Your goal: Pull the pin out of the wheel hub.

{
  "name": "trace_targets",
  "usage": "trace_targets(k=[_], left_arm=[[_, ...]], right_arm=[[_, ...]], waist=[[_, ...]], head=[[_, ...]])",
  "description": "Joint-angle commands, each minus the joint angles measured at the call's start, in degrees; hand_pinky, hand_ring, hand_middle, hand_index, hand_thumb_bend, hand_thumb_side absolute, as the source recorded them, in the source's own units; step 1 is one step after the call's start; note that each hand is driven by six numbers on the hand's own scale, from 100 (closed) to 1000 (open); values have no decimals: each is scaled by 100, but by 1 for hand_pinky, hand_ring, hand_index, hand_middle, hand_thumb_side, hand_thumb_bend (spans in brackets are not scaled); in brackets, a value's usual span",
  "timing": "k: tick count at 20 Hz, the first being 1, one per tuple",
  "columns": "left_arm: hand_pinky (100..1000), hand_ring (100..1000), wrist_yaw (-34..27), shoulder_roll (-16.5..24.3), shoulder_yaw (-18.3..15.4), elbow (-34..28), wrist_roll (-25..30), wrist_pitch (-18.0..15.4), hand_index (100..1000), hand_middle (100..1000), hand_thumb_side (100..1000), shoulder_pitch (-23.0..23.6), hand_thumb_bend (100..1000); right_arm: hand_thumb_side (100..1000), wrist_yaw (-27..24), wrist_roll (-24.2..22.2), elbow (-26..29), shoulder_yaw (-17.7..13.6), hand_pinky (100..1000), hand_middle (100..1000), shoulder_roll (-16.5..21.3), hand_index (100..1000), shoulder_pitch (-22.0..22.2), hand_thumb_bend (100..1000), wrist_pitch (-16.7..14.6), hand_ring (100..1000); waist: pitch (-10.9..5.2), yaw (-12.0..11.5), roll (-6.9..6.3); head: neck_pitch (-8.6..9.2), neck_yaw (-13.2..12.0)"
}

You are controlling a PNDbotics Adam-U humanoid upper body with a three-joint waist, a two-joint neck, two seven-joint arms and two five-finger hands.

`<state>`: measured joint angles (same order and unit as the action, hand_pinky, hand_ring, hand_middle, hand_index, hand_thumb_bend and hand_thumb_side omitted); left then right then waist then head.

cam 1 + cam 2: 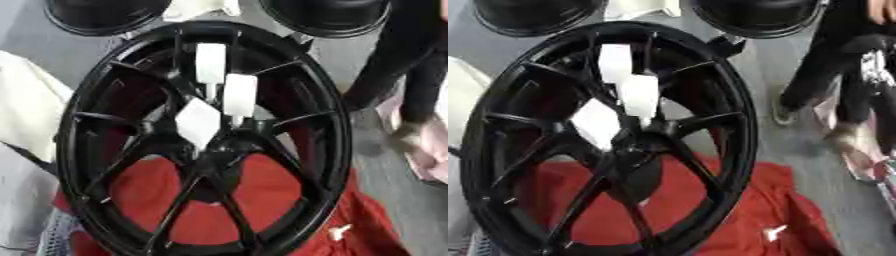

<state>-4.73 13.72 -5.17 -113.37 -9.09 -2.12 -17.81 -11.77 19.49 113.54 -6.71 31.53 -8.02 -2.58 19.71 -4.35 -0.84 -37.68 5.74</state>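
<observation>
A large black spoked wheel hub (105, 100) stands tilted before me, its lower half over a red cloth (289, 200). Three white flat pieces sit near its centre: an upper one (210, 62), a middle one (240, 94) and a lower, tilted one (199, 123). Thin pale stems run down from the upper two toward the black centre boss (219, 145). I cannot tell which piece is the pin. Neither of my hands shows in either view.
Two black round objects (105, 15) (328, 15) lie beyond the wheel's far rim. A white cloth (26, 100) is at the left. A person in black trousers (815, 65) stands on the grey floor at the right, beside a pink thing (429, 150).
</observation>
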Motion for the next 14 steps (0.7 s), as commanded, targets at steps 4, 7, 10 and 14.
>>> trace_targets(k=[4, 7, 10, 14], left_arm=[[832, 711, 276, 1077, 115, -96, 166, 128, 892, 677, 813, -502, 100], [832, 715, 525, 1814, 336, -70, 442, 239, 889, 683, 802, -803, 100], [833, 724, 814, 2523, 590, -55, 908, 304, 886, 694, 793, -1149, 100], [834, 737, 1037, 3254, 865, -5, 1558, 354, 881, 710, 797, -1589, 100]], right_arm=[[578, -6, 2, 105, -47, 842, 633, 157, 651, 6, 100, -5, 734], [578, 19, 1, 105, -49, 839, 629, 193, 648, 37, 100, 0, 729], [580, 38, 16, 105, -55, 839, 629, 213, 647, 70, 100, 4, 727], [577, 53, 21, 105, -50, 839, 628, 236, 647, 97, 100, 6, 727]], waist=[[-140, 39, -50], [-143, 63, -91], [-154, 80, -134], [-164, 98, -181]], head=[[-23, 23], [-63, 25], [-97, 28], [-122, 37]])
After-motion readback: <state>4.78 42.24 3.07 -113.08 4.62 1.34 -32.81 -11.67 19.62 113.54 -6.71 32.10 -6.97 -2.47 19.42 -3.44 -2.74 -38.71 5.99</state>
